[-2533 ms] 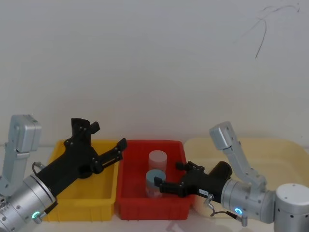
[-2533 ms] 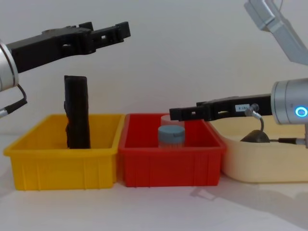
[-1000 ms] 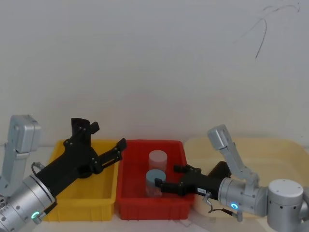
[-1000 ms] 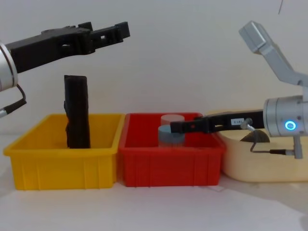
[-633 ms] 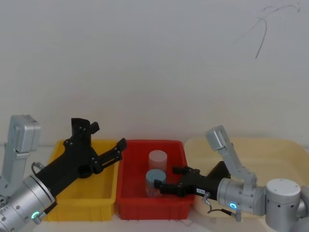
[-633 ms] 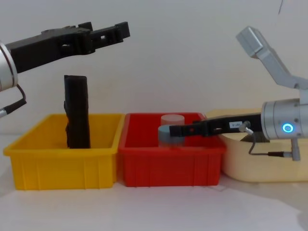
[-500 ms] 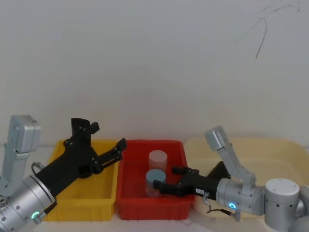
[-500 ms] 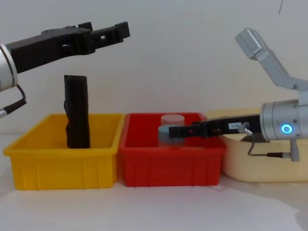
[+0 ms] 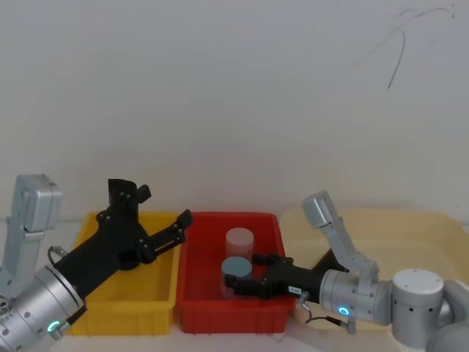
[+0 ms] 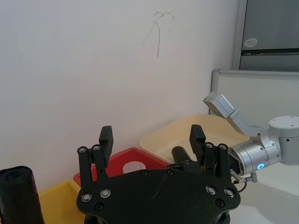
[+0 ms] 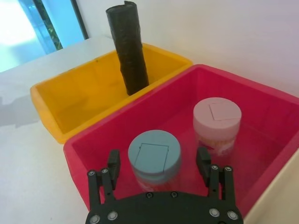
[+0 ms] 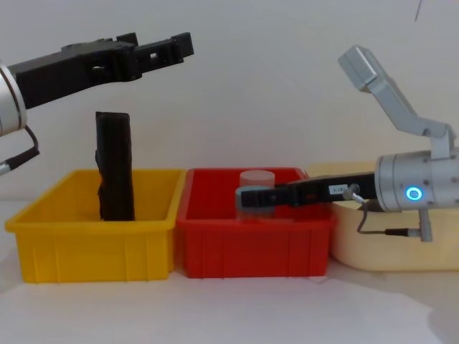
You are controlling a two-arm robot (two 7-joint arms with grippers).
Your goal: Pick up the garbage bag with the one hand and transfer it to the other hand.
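The garbage bag point(image 12: 115, 166) is a black roll standing upright in the yellow bin point(image 12: 86, 251); it also shows in the right wrist view point(image 11: 127, 46) and the left wrist view point(image 10: 18, 196). My left gripper point(image 12: 183, 44) hangs open well above the bin, to the right of the bag's top and apart from it, with nothing between its fingers point(image 10: 151, 135). My right gripper point(image 12: 251, 195) is open and low over the red bin point(image 12: 254, 247), far from the bag, its fingers spread around a blue-lidded jar point(image 11: 154, 154).
The red bin point(image 11: 261, 112) also holds a pale-lidded jar point(image 11: 217, 116) behind the blue one. A cream tub point(image 12: 401, 251) stands to the right of it. The three containers stand in a row against a white wall.
My right gripper has dropped and slid left over the red bin up to the blue-lidded jar. The left arm and the bag have not moved.
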